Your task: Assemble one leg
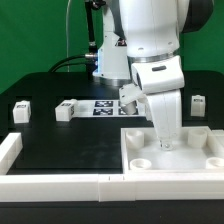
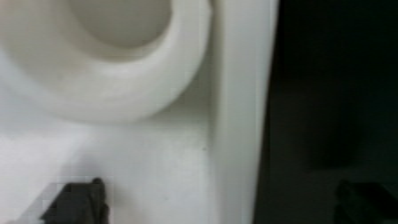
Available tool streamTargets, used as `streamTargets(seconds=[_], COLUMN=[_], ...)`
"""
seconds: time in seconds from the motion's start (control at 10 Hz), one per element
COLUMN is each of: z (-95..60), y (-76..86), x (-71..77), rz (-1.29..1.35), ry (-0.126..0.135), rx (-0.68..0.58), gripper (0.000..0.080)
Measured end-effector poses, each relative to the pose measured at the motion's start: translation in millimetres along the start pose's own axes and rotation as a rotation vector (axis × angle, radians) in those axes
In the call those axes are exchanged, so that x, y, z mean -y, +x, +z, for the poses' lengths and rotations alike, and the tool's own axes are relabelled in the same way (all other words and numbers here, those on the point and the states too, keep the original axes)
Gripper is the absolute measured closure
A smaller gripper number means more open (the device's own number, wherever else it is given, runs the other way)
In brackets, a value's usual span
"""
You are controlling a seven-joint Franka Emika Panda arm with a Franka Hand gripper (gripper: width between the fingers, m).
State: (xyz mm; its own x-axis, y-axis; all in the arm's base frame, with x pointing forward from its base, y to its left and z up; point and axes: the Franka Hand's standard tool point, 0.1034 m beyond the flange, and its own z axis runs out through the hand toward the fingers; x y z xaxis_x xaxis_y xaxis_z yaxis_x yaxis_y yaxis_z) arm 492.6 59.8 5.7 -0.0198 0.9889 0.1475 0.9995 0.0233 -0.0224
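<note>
Your claw (image 1: 165, 142) points straight down and sits low over the white panel (image 1: 200, 150), at the panel's far edge. In the wrist view its two dark fingers (image 2: 73, 200) stand far apart. Only the panel and the black table (image 1: 70, 145) show between them, so the claw is wide open and holds nothing. That close view also shows a round socket (image 2: 98, 25) in the panel, and right beside it the panel's straight edge, with dark table past it. So the claw is close to that edge. The panel has a raised rim all round. You cannot tell from the pictures whether the fingers touch the panel. One leg (image 1: 197, 103) sits on the table just behind the panel's far edge, at the exterior view's right, near the claw but apart from it. A second leg (image 1: 65, 110) sits well apart, toward the exterior view's left, and a third leg (image 1: 22, 112) sits past it, near the table's side. The marker board (image 1: 105, 107) lies flat between the second leg and the arm (image 1: 150, 40). A wide stretch of black table runs from the second leg to the panel. A low white wall (image 1: 60, 183) runs along the front of the table and meets the panel's front corner.
</note>
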Motion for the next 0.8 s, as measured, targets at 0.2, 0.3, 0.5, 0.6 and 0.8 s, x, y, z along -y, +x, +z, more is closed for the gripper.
streamTargets(seconds=[0.2,0.3,0.5,0.6,0.8], z=[-0.5,-7.7,-33.5,-41.8,-45.1], y=[-0.6,-1.7,1.2,3.4,1.7], x=[-0.2,2.0,14.4,19.2,22.9], rz=[0.001,0.021,0.079,0.115,0.163], ry=[-0.001,-0.012,-0.040,-0.048,-0.051], rx=[0.000,0.006,0.030,0.039,0.043], gripper=[0.0151,0.0151,0.0151,0.0151,0.0151])
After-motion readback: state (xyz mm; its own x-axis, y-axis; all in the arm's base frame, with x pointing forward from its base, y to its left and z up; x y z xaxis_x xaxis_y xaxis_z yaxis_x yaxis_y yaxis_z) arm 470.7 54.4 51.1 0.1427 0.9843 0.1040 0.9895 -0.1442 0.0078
